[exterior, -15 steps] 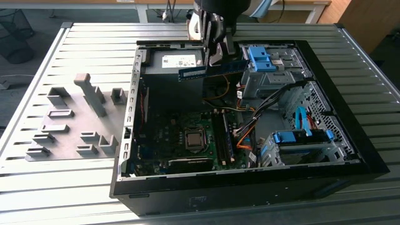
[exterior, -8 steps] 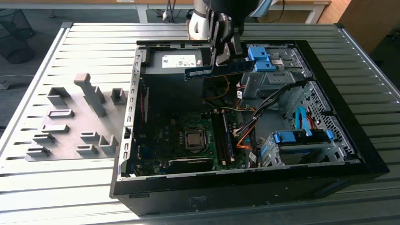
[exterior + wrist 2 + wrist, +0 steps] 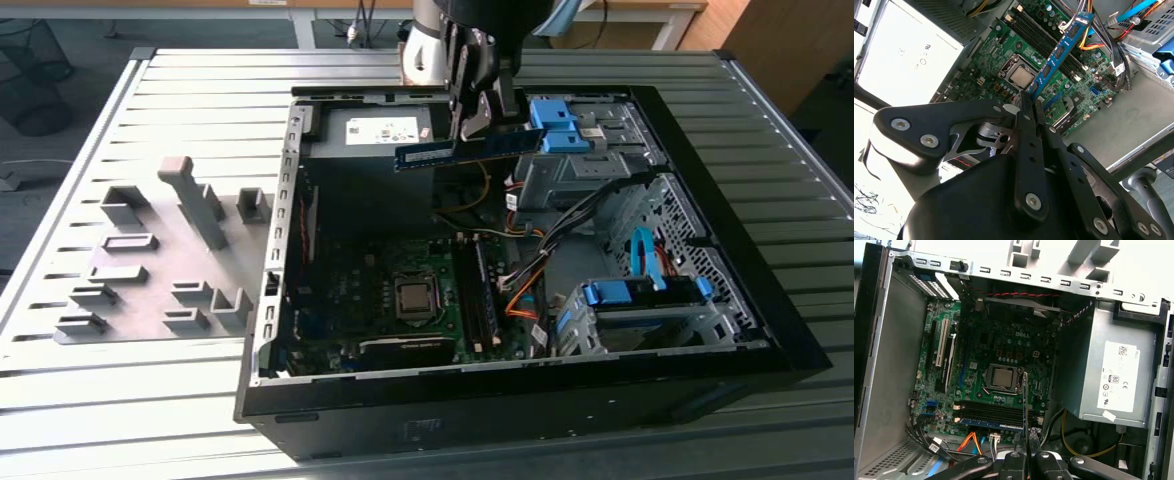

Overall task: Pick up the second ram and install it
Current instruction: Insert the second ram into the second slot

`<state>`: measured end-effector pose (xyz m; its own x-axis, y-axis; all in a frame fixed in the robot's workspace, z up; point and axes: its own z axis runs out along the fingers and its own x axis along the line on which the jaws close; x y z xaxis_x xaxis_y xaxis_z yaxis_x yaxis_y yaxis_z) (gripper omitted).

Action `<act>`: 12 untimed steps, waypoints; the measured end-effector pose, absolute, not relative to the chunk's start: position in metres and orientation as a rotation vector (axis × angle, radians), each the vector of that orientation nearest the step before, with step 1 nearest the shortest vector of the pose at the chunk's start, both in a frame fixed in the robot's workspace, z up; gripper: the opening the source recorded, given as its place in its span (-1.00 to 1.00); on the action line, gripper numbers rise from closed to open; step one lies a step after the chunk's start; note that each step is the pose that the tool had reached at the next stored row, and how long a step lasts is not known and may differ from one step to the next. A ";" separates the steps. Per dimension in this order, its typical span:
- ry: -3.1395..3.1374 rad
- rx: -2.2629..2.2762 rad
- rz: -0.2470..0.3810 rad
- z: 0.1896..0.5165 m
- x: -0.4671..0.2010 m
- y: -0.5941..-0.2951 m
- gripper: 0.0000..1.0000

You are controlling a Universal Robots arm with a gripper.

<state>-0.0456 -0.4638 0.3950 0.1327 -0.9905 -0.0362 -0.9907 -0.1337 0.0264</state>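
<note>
My gripper (image 3: 478, 128) hangs over the back of the open computer case (image 3: 747, 300), shut on the second ram (image 3: 461, 151). The second ram is a slim blue-green board with dark chips, held level above the case interior. In the second wrist view it (image 3: 1059, 52) sticks out from the closed fingertips (image 3: 1027, 107) over the motherboard. Seen edge-on in the first wrist view, the board (image 3: 1025, 397) stands above the long dark memory slots (image 3: 994, 413) beside the processor socket (image 3: 1002, 376). It is apart from the slots.
The grey power supply (image 3: 380, 128) sits to one side of the held board. Bright blue drive-bay clips (image 3: 561, 125) and metal bays stand at the exterior view's right, with orange and black cables (image 3: 527, 275) nearby. Grey fixture blocks (image 3: 160, 260) lie on the table outside the case.
</note>
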 end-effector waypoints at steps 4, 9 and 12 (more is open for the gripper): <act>2.070 -2.357 0.070 0.395 -0.046 -0.464 -0.73; 2.131 -2.302 0.068 0.395 -0.046 -0.464 -0.73; 2.181 -2.254 0.067 0.394 -0.046 -0.464 -0.73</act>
<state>-0.0456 -0.4638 0.3942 0.0326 -0.9989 -0.0339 -0.9991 -0.0335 0.0267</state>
